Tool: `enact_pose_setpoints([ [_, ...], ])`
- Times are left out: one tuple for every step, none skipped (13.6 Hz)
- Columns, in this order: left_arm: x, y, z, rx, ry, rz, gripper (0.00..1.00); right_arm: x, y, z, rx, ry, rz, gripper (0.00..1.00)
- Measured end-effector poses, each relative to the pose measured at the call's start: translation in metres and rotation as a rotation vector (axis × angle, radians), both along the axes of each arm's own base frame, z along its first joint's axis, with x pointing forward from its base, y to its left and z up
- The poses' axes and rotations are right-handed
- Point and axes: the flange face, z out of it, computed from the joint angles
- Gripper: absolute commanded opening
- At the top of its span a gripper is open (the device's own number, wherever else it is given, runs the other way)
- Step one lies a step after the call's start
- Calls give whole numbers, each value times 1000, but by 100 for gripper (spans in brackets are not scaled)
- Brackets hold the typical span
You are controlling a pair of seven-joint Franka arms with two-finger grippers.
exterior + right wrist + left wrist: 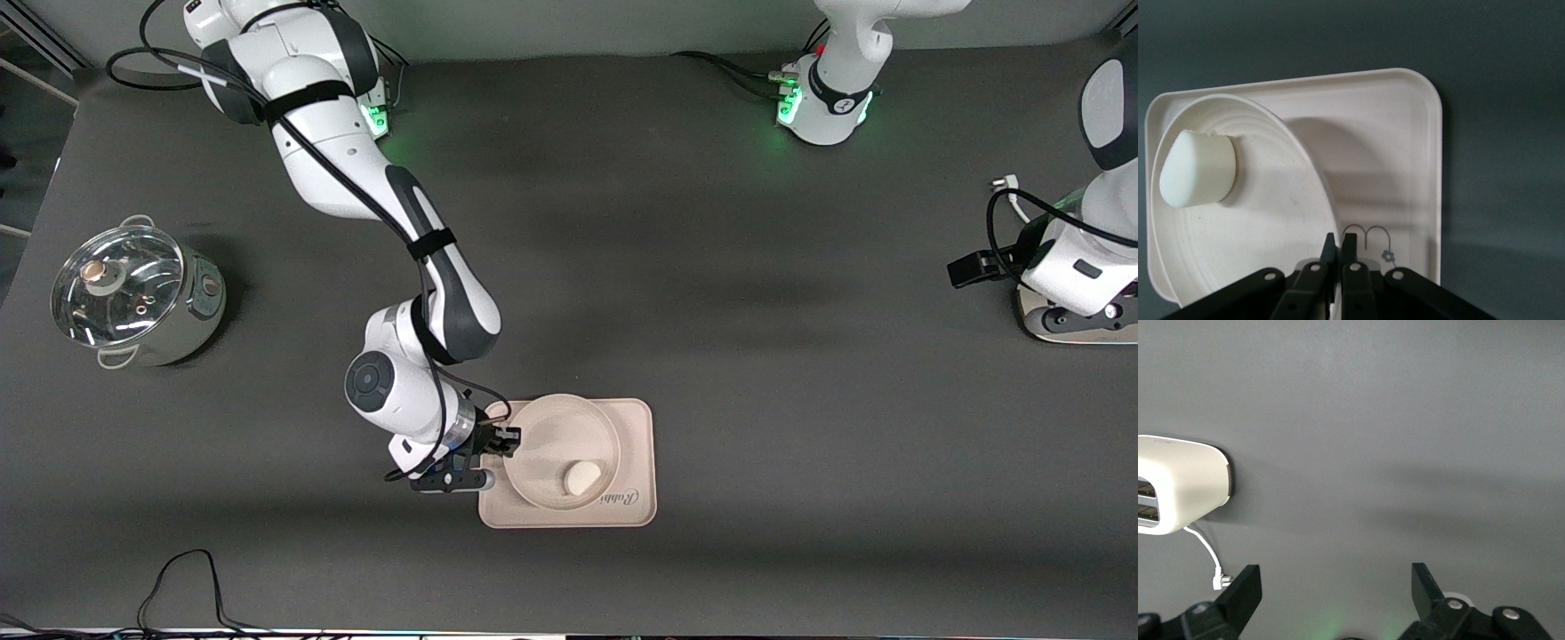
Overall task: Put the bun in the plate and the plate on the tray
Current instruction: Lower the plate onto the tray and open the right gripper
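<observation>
1. The right gripper (505,439) pinches the rim of the plate (544,425), fingers pressed together on it, likely to lower it onto the tray (636,462)
2. The bun (582,477) lies in the plate, but the plate is still being set down
3. The left gripper (1335,593) waits spread over bare table near a toaster (1178,483); the tray's drawing shows beside the plate

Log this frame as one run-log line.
bun: in plate | plate: being lowered onto tray | right gripper: shut on plate rim | left gripper: open, waiting over bare table near toaster
</observation>
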Motion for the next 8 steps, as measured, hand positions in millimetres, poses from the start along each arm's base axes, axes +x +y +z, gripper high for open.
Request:
enact_pose_setpoints([
  [0,0,-1,0,2,0,100,0,2,-7,2,-9,-1,47],
  [1,0,-3,0,5,0,100,0,8,-11,9,-16,2,98],
  [2,0,-4,1,7,0,100,1,12,-11,16,-25,4,100],
  [2,0,-5,1,8,0,100,4,13,-8,21,-34,5,100],
  [2,0,-5,1,8,0,100,6,13,-3,26,-42,5,100],
  [2,0,-4,1,7,0,100,9,13,3,31,-47,7,100],
  [2,0,-4,1,7,0,100,10,13,9,34,-42,11,100],
  [2,0,-4,1,6,0,100,12,13,17,36,-34,18,100],
])
